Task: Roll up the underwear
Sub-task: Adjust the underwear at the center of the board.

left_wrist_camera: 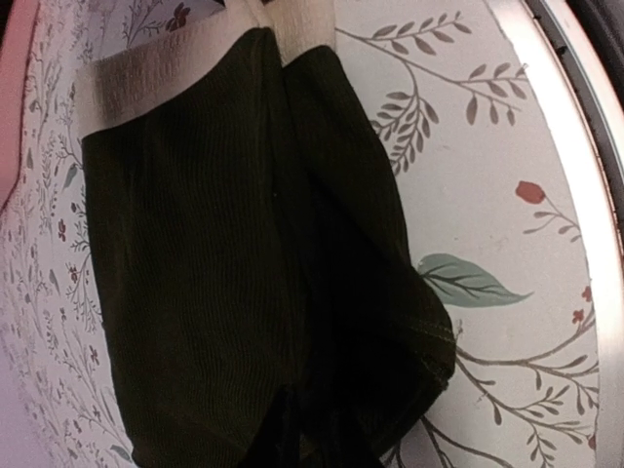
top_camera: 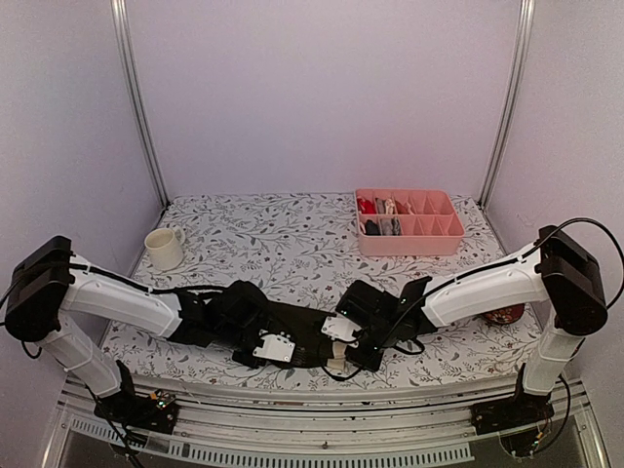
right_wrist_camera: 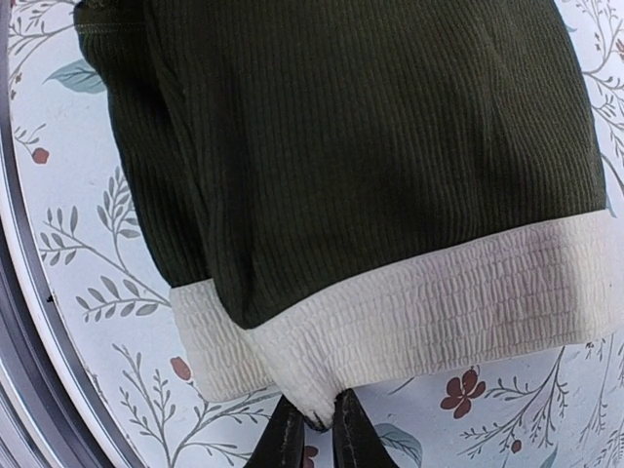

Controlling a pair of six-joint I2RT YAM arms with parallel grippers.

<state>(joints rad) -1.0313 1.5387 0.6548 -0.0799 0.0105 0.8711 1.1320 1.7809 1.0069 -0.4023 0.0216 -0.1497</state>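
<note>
A dark olive-black underwear with a whitish waistband lies folded lengthwise on the table near the front edge, stretched between my two grippers. My left gripper holds its leg end. In the left wrist view the dark fingers sit close together on the dark cloth at the bottom of the frame, dim against it. My right gripper is shut on the waistband. In the right wrist view its gripper pinches a fold of the whitish band.
A pink divided tray at the back right holds red, dark and whitish rolled cloths in its left compartments. A cream mug stands at the back left. A rust-red thing lies partly hidden behind the right arm. The table's front edge is close.
</note>
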